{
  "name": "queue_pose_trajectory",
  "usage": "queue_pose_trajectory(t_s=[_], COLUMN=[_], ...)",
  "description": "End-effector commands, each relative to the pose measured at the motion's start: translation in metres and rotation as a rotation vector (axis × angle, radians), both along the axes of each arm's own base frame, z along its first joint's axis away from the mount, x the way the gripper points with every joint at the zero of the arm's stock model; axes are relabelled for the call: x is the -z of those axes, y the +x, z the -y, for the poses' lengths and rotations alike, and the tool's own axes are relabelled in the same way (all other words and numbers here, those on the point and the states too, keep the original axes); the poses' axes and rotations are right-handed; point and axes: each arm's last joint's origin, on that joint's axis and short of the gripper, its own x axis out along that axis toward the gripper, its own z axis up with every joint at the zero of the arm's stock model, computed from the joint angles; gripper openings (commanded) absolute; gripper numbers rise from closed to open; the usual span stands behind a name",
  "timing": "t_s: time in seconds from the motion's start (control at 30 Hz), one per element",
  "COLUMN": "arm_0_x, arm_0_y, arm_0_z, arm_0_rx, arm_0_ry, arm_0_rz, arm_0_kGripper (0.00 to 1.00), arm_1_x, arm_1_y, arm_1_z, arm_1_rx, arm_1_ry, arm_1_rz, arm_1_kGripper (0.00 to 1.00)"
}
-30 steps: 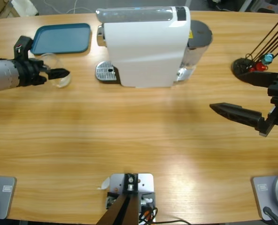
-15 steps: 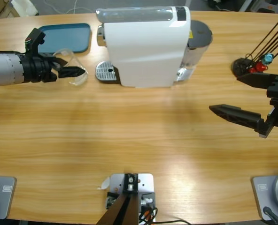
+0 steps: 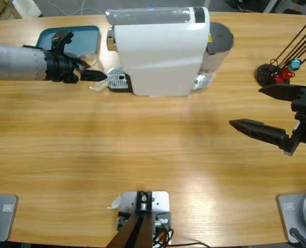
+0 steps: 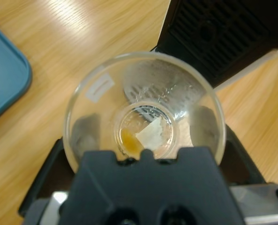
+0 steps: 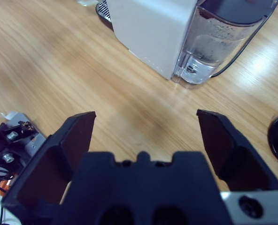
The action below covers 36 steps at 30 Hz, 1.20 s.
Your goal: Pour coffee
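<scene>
While gripped, glass sits within left pincer.

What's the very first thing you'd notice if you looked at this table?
The big white coffee machine standing at the table's far middle. Next, the left gripper holding a clear glass beside the machine's silver drip grate, with only a brownish trace at the glass's bottom. The right gripper hangs wide open on the other side.

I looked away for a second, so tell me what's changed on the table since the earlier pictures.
The left gripper, shut on the clear glass, has carried it along the table from beside the blue tray to the drip grate of the white coffee machine. A trace of brown liquid sits in the glass. The right gripper stayed open, hardly moving.
</scene>
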Motion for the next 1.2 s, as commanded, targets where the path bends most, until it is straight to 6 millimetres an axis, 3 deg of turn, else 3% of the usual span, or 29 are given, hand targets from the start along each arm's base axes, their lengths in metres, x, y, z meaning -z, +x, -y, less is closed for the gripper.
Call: queue_pose_trajectory(t_s=[0.03, 0.37, 0.83, 0.87, 0.97, 1.0, 1.2], arm_0_x=[-0.002, 0.02, 0.034, 0.034, 0.032, 0.031, 0.021], arm_0_y=[0.017, 0.021, 0.028, 0.028, 0.026, 0.025, 0.014], arm_0_z=[0.025, 0.051, 0.052, 0.052, 0.05, 0.05, 0.042], arm_0_rx=[0.111, 0.183, 0.159, 0.158, 0.154, 0.154, 0.163], arm_0_ry=[0.075, 0.113, 0.171, 0.172, 0.174, 0.175, 0.175], arm_0_rz=[-0.028, -0.065, -0.068, -0.069, -0.064, -0.062, -0.043], arm_0_kGripper=[0.517, 0.517, 0.538, 0.581, 0.934, 0.985, 0.987], arm_1_x=[0.007, 0.006, 0.005, 0.006, 0.005, 0.005, 0.006], arm_1_y=[-0.003, -0.002, 0.0, -0.001, -0.001, -0.001, -0.002], arm_1_z=[0.007, 0.011, 0.015, 0.015, 0.016, 0.016, 0.017], arm_1_rx=[-0.006, -0.003, -0.002, -0.004, -0.005, -0.005, -0.011], arm_1_ry=[-0.002, 0.011, 0.021, 0.021, 0.026, 0.026, 0.029], arm_1_rz=[-0.002, -0.002, -0.002, -0.001, 0.0, -0.001, -0.003], arm_1_kGripper=[0.954, 0.954, 0.954, 0.954, 0.954, 0.954, 0.957])
